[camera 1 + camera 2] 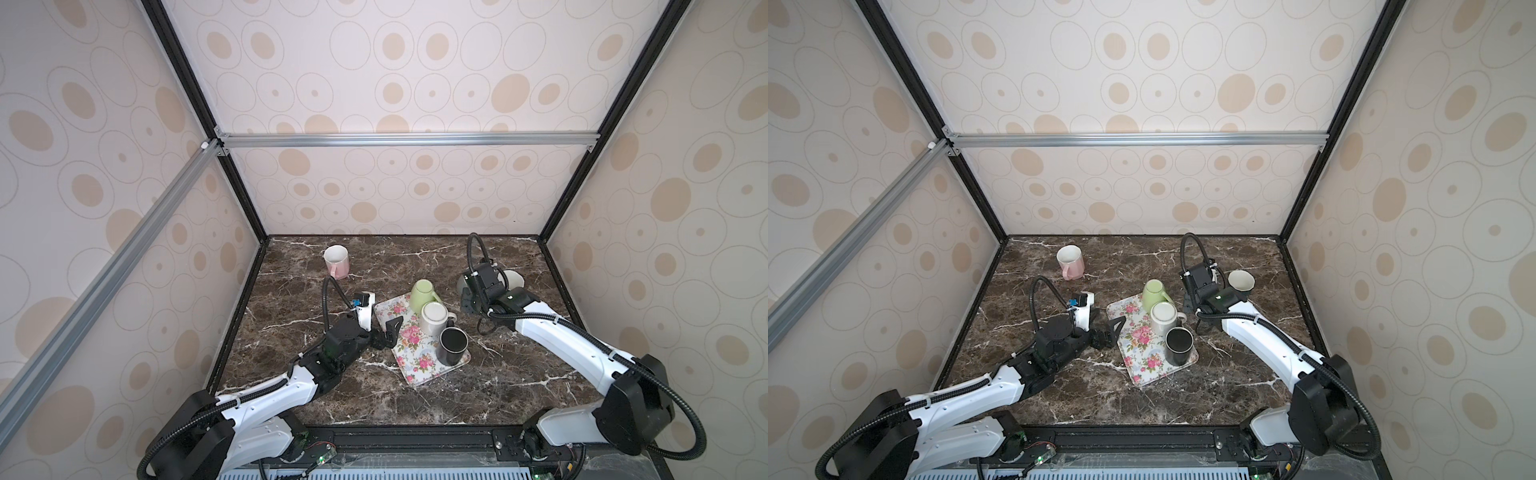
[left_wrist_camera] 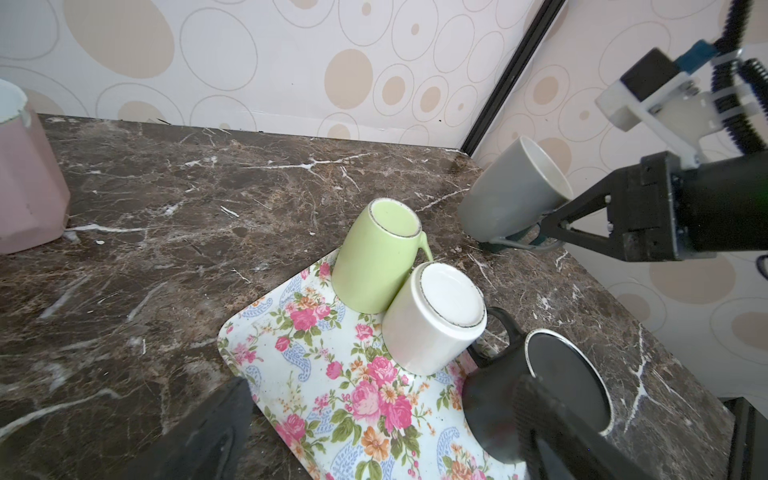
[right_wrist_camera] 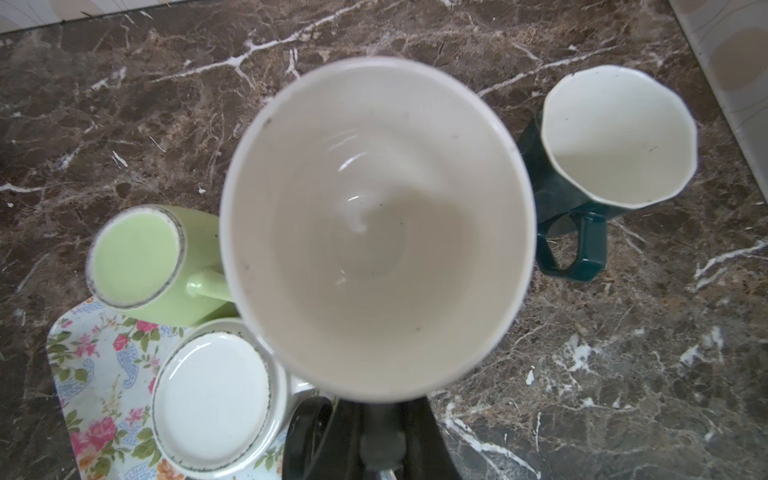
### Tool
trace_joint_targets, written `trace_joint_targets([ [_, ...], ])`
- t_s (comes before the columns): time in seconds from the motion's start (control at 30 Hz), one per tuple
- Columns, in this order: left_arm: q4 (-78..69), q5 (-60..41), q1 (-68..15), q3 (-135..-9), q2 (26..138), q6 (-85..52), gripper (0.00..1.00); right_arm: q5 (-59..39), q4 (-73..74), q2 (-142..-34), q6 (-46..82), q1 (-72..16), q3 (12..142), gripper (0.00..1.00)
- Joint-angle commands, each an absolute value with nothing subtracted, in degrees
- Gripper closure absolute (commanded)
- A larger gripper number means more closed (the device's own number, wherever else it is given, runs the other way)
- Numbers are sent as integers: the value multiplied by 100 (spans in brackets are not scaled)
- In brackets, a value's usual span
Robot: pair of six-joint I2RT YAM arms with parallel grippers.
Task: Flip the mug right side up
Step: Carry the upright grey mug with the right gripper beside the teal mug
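My right wrist hides nearly all of the grey mug (image 2: 511,195) in both top views, and its handle is hard to make out anywhere. The left wrist view shows my right claw (image 2: 547,226) pinched narrow on that handle, with the mug tilted and its mouth toward the claw. Whether its base touches the table (image 2: 208,187) I cannot tell. My right wrist view looks straight into its pale inside and shows a dark green mug (image 3: 615,137) upright just beside it. My left claw (image 1: 388,331) gapes wide and empty over the edge of the tray (image 2: 266,332), which carries a green mug (image 2: 374,257), a white mug (image 2: 432,320) and a black mug (image 2: 565,365), all 3 upside down.
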State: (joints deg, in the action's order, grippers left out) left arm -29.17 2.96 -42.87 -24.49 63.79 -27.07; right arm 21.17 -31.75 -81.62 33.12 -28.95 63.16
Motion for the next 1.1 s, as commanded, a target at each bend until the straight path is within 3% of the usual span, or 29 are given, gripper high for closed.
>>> trace_joint_targets([
  [0.0, -3079, 446, -4319, -2426, 6302, -2584, 2, 2138, -3030, -8273, 3346, -2816, 6611, 100],
  [1.07, -3024, 589, -4316, -2461, 6464, -2620, 2, 2232, -3383, -9767, 3226, -2253, 7307, 100],
])
